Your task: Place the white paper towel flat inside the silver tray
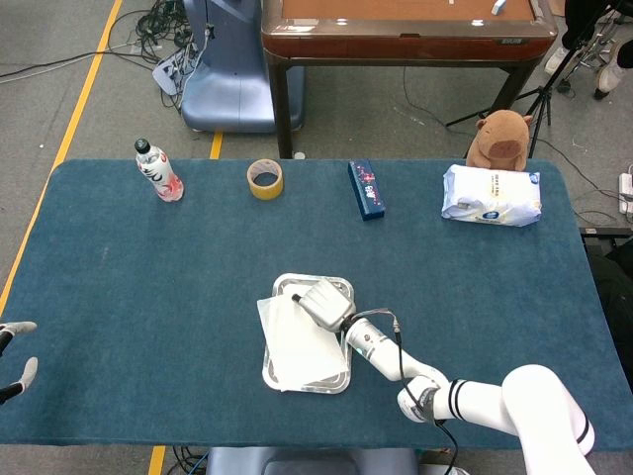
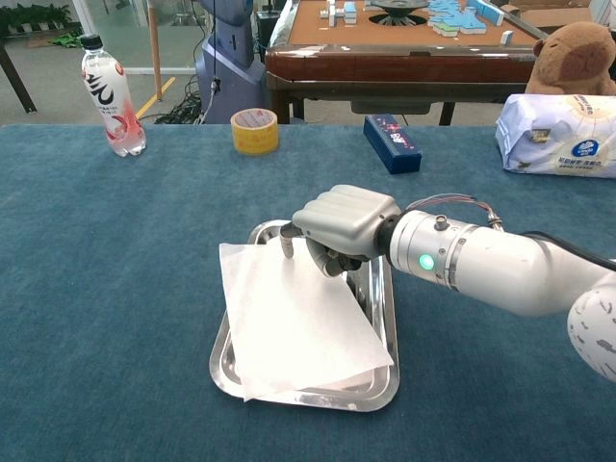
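My right hand (image 2: 337, 223) presses a fingertip on the white paper towel (image 2: 294, 318) in the silver tray (image 2: 380, 318). Only the head view shows my left hand (image 1: 15, 351), open at the tabletop's (image 1: 148, 277) left edge.

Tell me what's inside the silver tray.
The white paper towel lies in the silver tray, skewed, its left corner over the rim. The right hand presses its far end. The towel covers most of the tray floor, so anything beneath cannot be seen.
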You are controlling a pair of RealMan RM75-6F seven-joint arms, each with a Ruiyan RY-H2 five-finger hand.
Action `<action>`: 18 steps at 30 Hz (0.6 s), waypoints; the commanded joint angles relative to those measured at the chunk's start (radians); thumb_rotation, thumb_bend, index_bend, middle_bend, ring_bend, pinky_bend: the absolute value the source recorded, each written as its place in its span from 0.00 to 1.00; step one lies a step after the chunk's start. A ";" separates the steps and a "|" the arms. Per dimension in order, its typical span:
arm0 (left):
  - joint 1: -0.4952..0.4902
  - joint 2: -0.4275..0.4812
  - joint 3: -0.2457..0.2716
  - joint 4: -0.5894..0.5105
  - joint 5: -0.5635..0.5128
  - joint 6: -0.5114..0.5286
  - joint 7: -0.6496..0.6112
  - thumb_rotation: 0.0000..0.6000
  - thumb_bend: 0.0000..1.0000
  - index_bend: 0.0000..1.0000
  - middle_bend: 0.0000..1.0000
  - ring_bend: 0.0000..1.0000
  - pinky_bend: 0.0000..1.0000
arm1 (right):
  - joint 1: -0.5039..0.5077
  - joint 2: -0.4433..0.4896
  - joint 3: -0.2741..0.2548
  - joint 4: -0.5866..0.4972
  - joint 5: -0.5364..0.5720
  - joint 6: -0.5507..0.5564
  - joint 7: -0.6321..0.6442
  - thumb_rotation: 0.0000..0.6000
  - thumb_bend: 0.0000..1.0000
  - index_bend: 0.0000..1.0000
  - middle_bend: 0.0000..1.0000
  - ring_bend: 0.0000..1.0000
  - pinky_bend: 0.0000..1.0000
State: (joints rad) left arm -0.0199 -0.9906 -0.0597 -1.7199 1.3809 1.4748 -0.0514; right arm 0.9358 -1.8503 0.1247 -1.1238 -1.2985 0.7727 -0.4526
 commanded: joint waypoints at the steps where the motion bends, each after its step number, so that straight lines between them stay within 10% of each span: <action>1: 0.001 0.001 0.000 0.001 0.001 0.001 -0.003 1.00 0.38 0.29 0.31 0.23 0.40 | -0.001 -0.004 -0.001 0.005 0.004 0.001 -0.005 1.00 1.00 0.32 1.00 1.00 1.00; 18: 0.001 0.000 0.000 0.001 0.003 0.003 0.001 1.00 0.38 0.29 0.31 0.23 0.40 | -0.019 0.001 -0.003 0.000 0.048 0.014 -0.070 1.00 1.00 0.32 1.00 1.00 1.00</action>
State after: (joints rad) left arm -0.0185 -0.9910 -0.0591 -1.7191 1.3835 1.4776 -0.0500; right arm 0.9182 -1.8504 0.1214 -1.1224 -1.2535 0.7853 -0.5194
